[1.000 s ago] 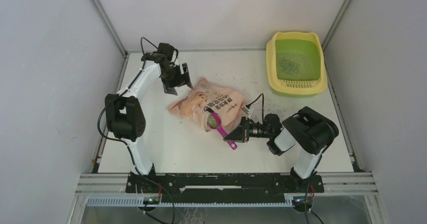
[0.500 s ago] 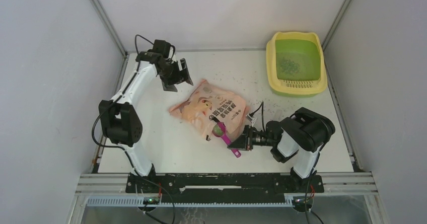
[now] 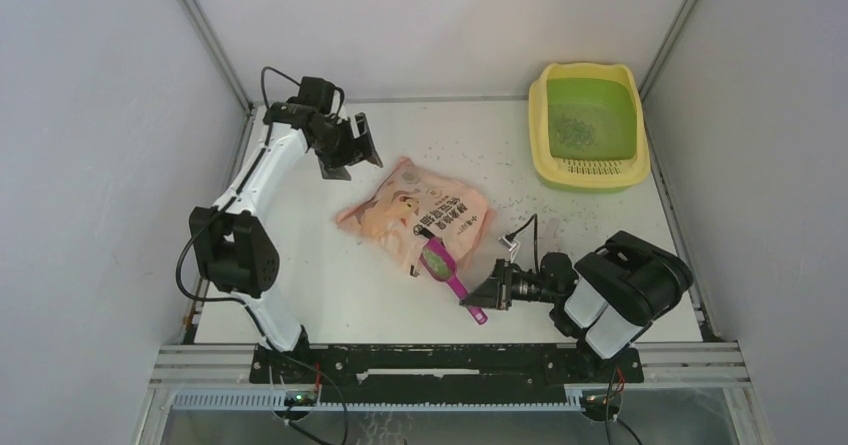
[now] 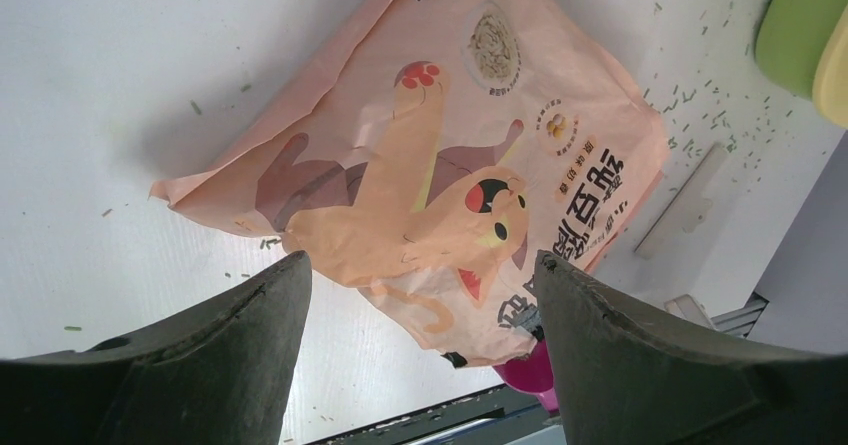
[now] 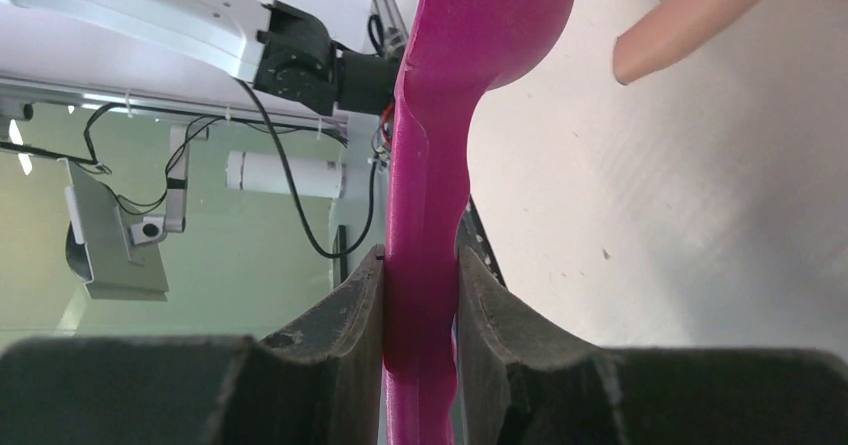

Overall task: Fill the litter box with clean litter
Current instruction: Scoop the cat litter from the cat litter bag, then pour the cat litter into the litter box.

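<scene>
Your right claw (image 3: pixel 487 295) is closed on the handle of the magenta plastic scoop (image 3: pixel 446 270), its two dark fingers (image 5: pixel 340 315) pressing the handle's flat sides. The scoop is smooth, glossy plastic with a waisted handle. Its long axis runs from your right claw out towards the peach-pink printed bag (image 3: pixel 415 210), where the bowl rests at the bag's near edge.

The bag is crinkled soft film printed with a cartoon cat, and it lies flat on the white worktop (image 3: pixel 330 285) between your two claws. Your left claw (image 3: pixel 350 153) hangs over the bag's far-left end with its fingers spread wide and nothing between them. In its wrist view the bag fills the space below and ahead of the fingers.

The litter box (image 3: pixel 590 169) sits beyond your right claw and to its right, well apart from it in the worktop's far-right corner. It is a rectangular plastic tray with a pale yellow rim and a green basin. Its slotted yellow step faces the near edge, so its long axis runs near to far. A thin patch of litter (image 3: pixel 568 130) lies in the basin. Loose granules (image 3: pixel 520 180) speckle the worktop between the bag and the box.
</scene>
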Controlling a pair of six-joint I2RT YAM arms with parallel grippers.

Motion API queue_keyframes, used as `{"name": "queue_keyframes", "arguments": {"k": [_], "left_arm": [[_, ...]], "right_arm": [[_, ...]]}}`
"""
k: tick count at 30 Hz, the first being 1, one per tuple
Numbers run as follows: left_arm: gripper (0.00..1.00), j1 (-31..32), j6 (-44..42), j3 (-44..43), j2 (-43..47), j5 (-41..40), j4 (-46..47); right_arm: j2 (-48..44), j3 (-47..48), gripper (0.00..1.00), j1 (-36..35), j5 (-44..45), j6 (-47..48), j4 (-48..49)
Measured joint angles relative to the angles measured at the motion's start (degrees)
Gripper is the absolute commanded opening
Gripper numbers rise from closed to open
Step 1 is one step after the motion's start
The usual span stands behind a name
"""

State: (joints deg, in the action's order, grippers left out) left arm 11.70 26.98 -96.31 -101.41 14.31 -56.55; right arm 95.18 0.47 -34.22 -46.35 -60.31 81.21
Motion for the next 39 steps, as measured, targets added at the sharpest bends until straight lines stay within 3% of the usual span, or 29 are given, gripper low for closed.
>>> {"name": "queue_keyframes", "arguments": {"k": [11,15,20,24,29,39], "left_arm": [[0.85,0.0,0.0,0.0,1.75,0.57,-0.17],[0.86,-0.02,-0.02,0.0,1.75,0.9,-0.26],[0.86,-0.11,-0.02,0.0,1.75,1.31,-0.61],[0.86,-0.13,-0.02,0.0,1.75,2.03,-0.57],[0.86,-0.13,-0.04,0.0,1.75,2.99,-0.55],[0.86,-0.15,-0.28,0.0,1.7,4.66,-0.48]], "right_arm": [[-16.15,0.02,0.0,0.11,0.42,-1.09,-4.48],[-32.61,0.07,0.0,0.11,1.29,0.07,-18.32],[-60.33,0.2,0.0,0.92,4.0,2.47,-44.22],[-74.88,1.9,0.0,6.86,3.17,3.56,-62.1],[-73.37,7.69,0.0,19.1,0.61,4.11,-74.88],[-52.06,28.79,0.0,45.05,-2.71,6.93,-82.38]]}}
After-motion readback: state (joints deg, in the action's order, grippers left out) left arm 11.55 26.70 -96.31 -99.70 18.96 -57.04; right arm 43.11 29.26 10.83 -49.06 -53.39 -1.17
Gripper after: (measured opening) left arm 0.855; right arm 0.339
